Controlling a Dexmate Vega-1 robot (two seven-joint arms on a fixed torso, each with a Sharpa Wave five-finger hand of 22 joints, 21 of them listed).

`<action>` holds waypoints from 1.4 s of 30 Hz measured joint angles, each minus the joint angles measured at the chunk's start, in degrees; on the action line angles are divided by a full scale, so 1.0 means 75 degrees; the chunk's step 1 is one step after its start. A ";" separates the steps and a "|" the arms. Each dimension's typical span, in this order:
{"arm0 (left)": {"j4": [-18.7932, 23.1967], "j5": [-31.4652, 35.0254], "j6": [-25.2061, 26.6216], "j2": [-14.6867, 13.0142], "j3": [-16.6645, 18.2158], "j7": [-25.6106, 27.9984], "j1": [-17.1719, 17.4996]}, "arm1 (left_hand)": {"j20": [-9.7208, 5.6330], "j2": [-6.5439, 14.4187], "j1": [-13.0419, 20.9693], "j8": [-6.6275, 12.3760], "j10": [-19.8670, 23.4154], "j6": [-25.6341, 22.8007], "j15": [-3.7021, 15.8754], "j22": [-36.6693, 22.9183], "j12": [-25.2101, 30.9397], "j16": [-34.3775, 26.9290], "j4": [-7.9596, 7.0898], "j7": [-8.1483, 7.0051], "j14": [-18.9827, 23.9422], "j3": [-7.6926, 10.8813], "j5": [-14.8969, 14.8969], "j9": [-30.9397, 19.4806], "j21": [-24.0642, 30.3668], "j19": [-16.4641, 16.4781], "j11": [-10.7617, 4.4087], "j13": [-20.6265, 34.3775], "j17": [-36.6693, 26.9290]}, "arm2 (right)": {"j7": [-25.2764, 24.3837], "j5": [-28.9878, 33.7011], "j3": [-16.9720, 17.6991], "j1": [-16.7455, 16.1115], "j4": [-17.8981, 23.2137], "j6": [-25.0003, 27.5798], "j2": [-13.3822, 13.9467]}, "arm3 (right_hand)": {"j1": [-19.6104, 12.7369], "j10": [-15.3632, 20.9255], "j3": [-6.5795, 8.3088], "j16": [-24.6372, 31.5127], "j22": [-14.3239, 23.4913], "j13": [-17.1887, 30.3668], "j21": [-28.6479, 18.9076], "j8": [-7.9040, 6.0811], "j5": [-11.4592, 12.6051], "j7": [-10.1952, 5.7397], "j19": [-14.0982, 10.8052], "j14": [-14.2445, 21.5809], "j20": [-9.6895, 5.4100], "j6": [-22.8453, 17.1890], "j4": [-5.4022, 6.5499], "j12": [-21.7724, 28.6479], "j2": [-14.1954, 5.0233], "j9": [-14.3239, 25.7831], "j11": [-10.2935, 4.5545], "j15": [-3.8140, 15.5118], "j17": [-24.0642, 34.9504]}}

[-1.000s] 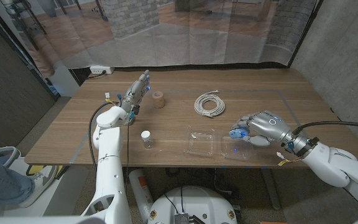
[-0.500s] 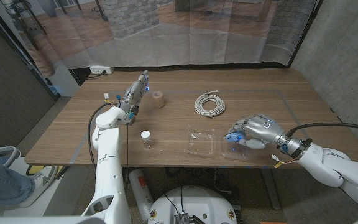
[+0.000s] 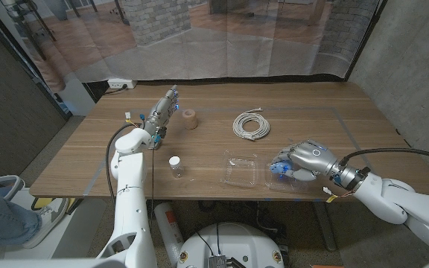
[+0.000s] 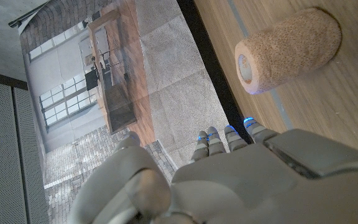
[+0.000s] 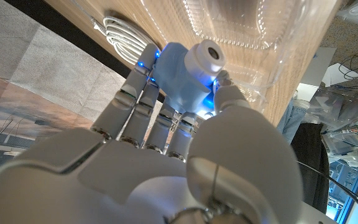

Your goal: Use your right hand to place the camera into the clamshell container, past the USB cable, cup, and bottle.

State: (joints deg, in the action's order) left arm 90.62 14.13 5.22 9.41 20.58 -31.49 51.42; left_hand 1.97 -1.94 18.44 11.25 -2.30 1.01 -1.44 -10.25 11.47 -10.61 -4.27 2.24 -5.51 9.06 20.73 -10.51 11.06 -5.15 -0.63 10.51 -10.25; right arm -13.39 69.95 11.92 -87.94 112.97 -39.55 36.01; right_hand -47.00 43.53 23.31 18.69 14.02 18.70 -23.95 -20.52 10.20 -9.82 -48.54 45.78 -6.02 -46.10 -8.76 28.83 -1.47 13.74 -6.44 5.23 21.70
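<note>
**Camera held over the open clamshell**

One small pale-blue camera with a round white lens barrel [image 5: 188, 68] is seen, pinched between the thumb and fingers of the right hand [image 3: 302, 159]. It is held low over the right half of the single clear plastic clamshell container [image 3: 243, 170], which lies open in two halves near the table's front edge; whether the camera touches the plastic cannot be told. In the right wrist view the lens barrel is pointed back toward the wrist camera. The camera's long axis cannot be made out.

One coiled white USB cable [image 3: 251, 124], one small clear bottle with a white cap [image 3: 175, 165] and one tan cork-like cylindrical cup [image 3: 190, 118], standing upright, are counted on the wooden table [image 3: 88, 156].

The left hand [image 3: 162, 114] is held beside the cup with its fingers straight and nothing in it.
</note>
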 measured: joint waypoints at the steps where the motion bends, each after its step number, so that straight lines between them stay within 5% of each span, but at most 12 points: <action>1: -0.0006 0.0000 -0.0001 0.0000 0.0000 0.0000 -0.0004 | 0.0000 0.0000 0.0000 0.0000 0.0000 0.0000 0.0000 0.0000 0.0000 0.0000 0.0000 0.0000 0.0000 0.0000 0.0000 0.0000 0.0000 0.0000 0.0000 0.0000 0.0000 | 0.0009 -0.0004 -0.0010 -0.0010 -0.0009 0.0016 0.0014 | 0.0000 0.0000 0.0000 -0.0037 0.0000 0.0000 0.0000 0.0000 0.0000 0.0000 0.0026 0.0000 0.0026 0.0000 0.0000 0.0000 0.0000 0.0000 0.0000 0.0000 0.0007; 28: -0.0092 0.0011 -0.0017 0.0005 0.0005 0.0016 -0.0036 | 0.0000 0.0000 0.0000 0.0000 0.0000 0.0000 0.0000 0.0000 0.0000 0.0000 0.0000 0.0000 0.0000 0.0001 0.0000 0.0000 0.0000 0.0000 0.0000 0.0000 0.0000 | 0.0115 -0.0012 -0.0323 -0.0049 -0.0218 0.0290 0.0336 | 0.0029 -0.0001 0.0000 -0.0052 0.0000 0.0003 -0.0059 0.0017 -0.0009 0.0000 0.0055 0.0026 -0.0004 0.0000 0.0000 -0.0034 -0.0029 0.0000 -0.0002 0.0026 0.0034; 42: -0.0111 0.0080 0.0034 0.0004 -0.0038 0.0023 -0.0065 | 0.0000 0.0000 0.0000 0.0000 0.0000 0.0000 0.0000 0.0000 0.0000 0.0000 -0.0031 0.0000 0.0000 -0.0031 0.0000 0.0000 0.0000 0.0000 0.0000 0.0000 0.0000 | 0.0070 0.0027 -0.0425 -0.0002 -0.0293 0.0394 0.0478 | 0.0029 -0.0154 0.0000 -0.0156 -0.0001 0.0082 -0.0147 0.0309 -0.0021 -0.0195 0.0140 -0.0020 0.0022 0.0194 0.0000 -0.0207 -0.0029 0.0130 -0.0154 0.0003 0.0062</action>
State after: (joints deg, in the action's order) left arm 89.78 14.73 5.47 9.44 20.30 -31.32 50.94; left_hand 1.97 -1.94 18.44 11.25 -2.30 1.01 -1.44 -10.25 11.47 -10.61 -4.51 2.24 -5.50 8.83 20.73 -10.51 11.06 -5.15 -0.63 10.51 -10.24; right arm -12.86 70.15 8.74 -87.95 110.77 -36.59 39.60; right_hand -46.78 42.38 23.31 17.52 14.01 19.31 -25.05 -18.21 10.04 -11.28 -47.49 45.63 -5.86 -44.64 -8.76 27.28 -1.69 14.72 -7.59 5.25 22.16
